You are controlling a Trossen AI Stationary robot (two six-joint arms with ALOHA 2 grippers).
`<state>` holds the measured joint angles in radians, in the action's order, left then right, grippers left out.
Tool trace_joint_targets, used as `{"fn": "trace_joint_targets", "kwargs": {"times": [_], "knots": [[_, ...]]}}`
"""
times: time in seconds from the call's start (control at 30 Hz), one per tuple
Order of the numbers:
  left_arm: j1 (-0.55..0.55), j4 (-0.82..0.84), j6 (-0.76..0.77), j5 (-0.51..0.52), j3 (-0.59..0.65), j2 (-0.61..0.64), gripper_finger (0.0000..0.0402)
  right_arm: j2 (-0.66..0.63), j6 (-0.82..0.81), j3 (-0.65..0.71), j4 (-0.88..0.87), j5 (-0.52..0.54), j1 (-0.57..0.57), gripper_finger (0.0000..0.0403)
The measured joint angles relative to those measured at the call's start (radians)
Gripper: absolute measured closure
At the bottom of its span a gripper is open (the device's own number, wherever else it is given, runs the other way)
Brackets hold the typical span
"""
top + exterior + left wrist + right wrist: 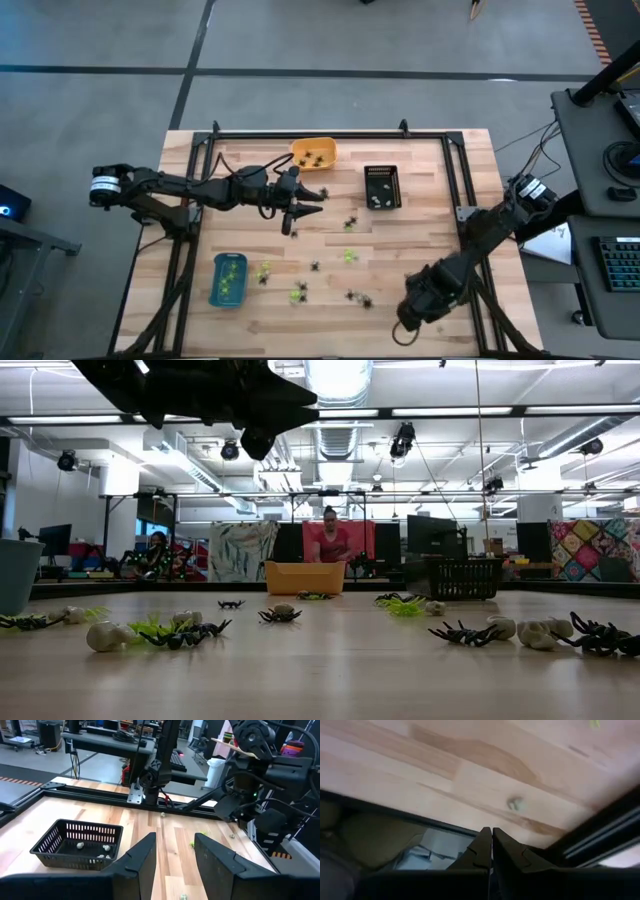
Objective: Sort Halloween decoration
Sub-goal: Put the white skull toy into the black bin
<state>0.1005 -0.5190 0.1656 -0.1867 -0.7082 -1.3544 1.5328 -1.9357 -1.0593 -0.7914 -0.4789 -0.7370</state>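
Note:
The Halloween decoration lies scattered on the wooden table: lime-green trinkets [349, 256], black spiders [351, 222] and whitish pieces [105, 635]. My left gripper [300, 205] hovers over the table's middle, nearer than the orange tray [314, 153] and left of the black tray [382, 187]. In its wrist view its fingers [175, 860] stand open with nothing between them, facing the black tray [77, 845], which holds whitish pieces. My right gripper [412, 312] hangs over the near right part of the table, shut [491, 845] and empty, near a small whitish piece [515, 803].
A blue tray [228, 279] with lime-green pieces stands at the near left. A black metal frame [330, 134] runs around the tabletop. People sit in the room beyond the far edge [330, 540]. Bare wood shows between the trinkets at the table's middle.

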Motion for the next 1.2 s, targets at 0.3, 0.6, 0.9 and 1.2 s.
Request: {"fn": "trace_joint_targets", "kwargs": {"times": [0.3, 0.6, 0.9, 1.2], "knots": [[0.000, 0.010, -0.026, 0.000, 0.000, 0.000, 0.0284, 0.081, -0.002, 0.000, 0.101, -0.014, -0.073, 0.0394], [0.000, 0.011, -0.026, 0.000, 0.000, 0.000, 0.0284, 0.198, 0.121, 0.000, 0.133, -0.142, -0.116, 0.0394], [0.000, 0.011, -0.026, 0.000, 0.000, 0.000, 0.0284, 0.205, 0.180, 0.013, 0.087, -0.066, -0.116, 0.0394], [0.000, 0.011, -0.026, 0.001, 0.000, 0.000, 0.0284, 0.205, 0.224, 0.024, 0.041, 0.041, -0.116, 0.0394]]}}
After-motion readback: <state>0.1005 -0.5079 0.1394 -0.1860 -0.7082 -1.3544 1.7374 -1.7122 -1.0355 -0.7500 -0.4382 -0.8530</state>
